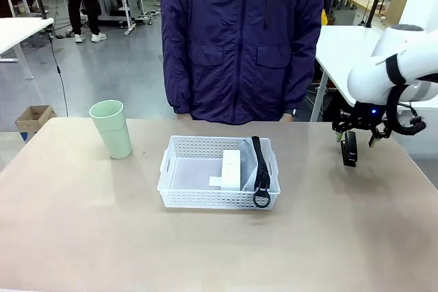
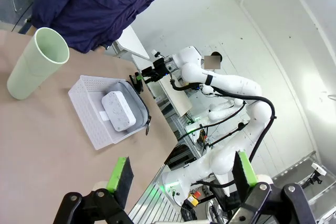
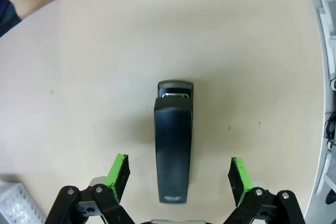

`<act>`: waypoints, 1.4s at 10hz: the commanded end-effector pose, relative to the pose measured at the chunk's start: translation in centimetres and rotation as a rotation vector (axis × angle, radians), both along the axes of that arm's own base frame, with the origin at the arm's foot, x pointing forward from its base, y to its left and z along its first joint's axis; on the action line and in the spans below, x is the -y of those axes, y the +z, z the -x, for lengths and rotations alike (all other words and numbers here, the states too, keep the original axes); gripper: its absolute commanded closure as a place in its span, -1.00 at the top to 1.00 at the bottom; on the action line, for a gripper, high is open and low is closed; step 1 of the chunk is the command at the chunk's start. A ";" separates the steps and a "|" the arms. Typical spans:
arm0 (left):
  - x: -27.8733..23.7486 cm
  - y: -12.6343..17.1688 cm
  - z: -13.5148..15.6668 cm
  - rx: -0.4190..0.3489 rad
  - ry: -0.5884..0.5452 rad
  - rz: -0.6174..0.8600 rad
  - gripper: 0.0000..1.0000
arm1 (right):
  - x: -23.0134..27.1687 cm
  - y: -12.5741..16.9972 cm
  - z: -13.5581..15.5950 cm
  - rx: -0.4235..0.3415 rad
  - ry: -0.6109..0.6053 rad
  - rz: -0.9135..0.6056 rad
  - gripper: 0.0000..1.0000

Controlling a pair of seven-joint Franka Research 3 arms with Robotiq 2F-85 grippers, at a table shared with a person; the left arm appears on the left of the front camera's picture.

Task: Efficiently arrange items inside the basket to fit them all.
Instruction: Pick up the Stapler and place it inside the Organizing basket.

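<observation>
Right gripper (image 3: pixel 178 178): jaws spread to their widest, holding nothing, poised over the small slim black device (image 3: pixel 174 140). The device lies flat on the table (image 3: pixel 79 77), well to the right of the basket (image 1: pixel 212 200).

Handling, judged: rigid, light, smooth plastic (may slip). Best taken across the long sides at mid-length.

Pale print at its near end is too small to read.

Left gripper (image 2: pixel 182 174): jaws wide apart, empty.
</observation>
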State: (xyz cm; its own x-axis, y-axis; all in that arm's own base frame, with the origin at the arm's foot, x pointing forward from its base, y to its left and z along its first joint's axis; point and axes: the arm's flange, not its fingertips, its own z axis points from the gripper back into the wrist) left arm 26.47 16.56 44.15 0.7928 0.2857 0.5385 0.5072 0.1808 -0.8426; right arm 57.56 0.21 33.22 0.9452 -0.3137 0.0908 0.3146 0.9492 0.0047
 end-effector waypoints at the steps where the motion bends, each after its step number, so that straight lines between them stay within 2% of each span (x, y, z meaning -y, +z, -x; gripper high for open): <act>1: 0.1 0.2 0.1 0.027 -0.001 0.009 1.00 | -0.3 -0.5 -1.5 -0.033 0.017 0.039 1.00; 6: 0.1 0.2 0.1 0.027 -0.001 0.009 1.00 | 0.2 -2.5 -2.4 -0.105 0.036 -0.015 1.00; 11: 0.1 0.2 0.1 0.027 -0.001 0.009 1.00 | 0.2 -2.7 -2.2 -0.132 0.012 -0.047 1.00; 12: 0.1 0.2 0.1 0.027 -0.001 0.009 1.00 | 0.1 -2.8 -2.2 -0.140 0.004 -0.035 -0.14; 13: 0.1 0.2 0.1 0.027 -0.001 0.009 1.00 | 0.1 -2.9 -2.3 -0.149 0.003 -0.039 -0.15; 14: 0.1 0.2 0.1 0.027 -0.001 0.009 1.00 | 0.1 -2.9 -2.3 -0.150 0.003 -0.035 -1.00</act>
